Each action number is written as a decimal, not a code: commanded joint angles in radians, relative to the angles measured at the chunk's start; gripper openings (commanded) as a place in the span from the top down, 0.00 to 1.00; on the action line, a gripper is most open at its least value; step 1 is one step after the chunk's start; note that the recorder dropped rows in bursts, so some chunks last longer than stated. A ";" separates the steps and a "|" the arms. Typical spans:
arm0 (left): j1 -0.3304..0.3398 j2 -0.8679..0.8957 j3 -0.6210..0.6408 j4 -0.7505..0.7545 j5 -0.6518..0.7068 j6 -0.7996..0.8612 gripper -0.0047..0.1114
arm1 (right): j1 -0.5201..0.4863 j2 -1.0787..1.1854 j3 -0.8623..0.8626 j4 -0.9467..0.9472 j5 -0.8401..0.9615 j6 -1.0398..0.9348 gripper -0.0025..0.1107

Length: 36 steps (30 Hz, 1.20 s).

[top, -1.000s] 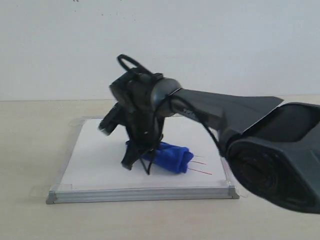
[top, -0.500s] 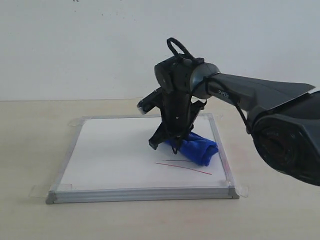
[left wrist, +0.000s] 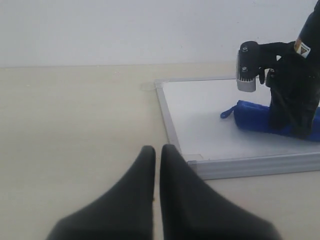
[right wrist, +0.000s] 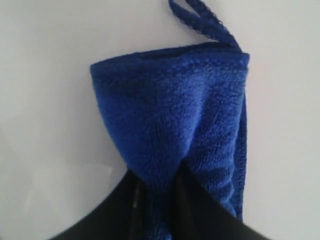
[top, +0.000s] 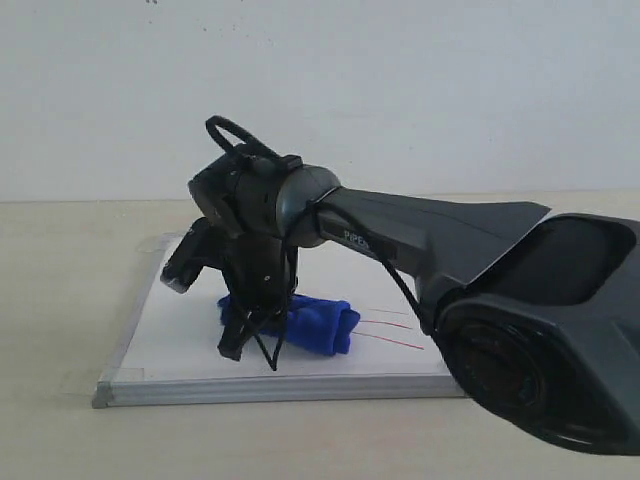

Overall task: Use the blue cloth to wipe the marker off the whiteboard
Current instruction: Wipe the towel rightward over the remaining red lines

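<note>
Right gripper (top: 250, 345): clamped on the cloth (top: 318, 325), pinching a bunched fold at its left end. The free end trails right, lying flat on the board (top: 175, 325).

Cloth position: near-centre of the board, just left of the red marker (top: 395, 335) lines at near right.

Left gripper (left wrist: 156, 155): fingers pressed together, nothing between them, over the table (left wrist: 75, 125) left of the board.

Handling, judged: the cloth looks soft, light and thick-piled. It should squash under your jaws and grip well, but the loose end may lag or fold. Hold the thick bundle, not the thin loop (right wrist: 200, 20).
</note>
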 commanded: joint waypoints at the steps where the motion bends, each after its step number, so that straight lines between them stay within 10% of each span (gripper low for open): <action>1: 0.002 -0.002 0.004 -0.002 0.001 -0.010 0.93 | -0.064 0.011 0.009 -0.226 0.034 0.232 0.98; 10: 0.002 -0.002 0.004 -0.002 0.001 -0.010 0.93 | -0.195 0.011 0.009 -0.200 0.053 0.402 0.98; 22: 0.002 -0.002 0.004 -0.002 0.001 -0.010 0.93 | -0.066 0.003 0.009 0.270 0.053 -0.080 0.98; 36: 0.002 -0.002 0.004 -0.002 0.001 -0.010 0.93 | -0.088 -0.026 0.011 0.175 0.053 0.065 0.98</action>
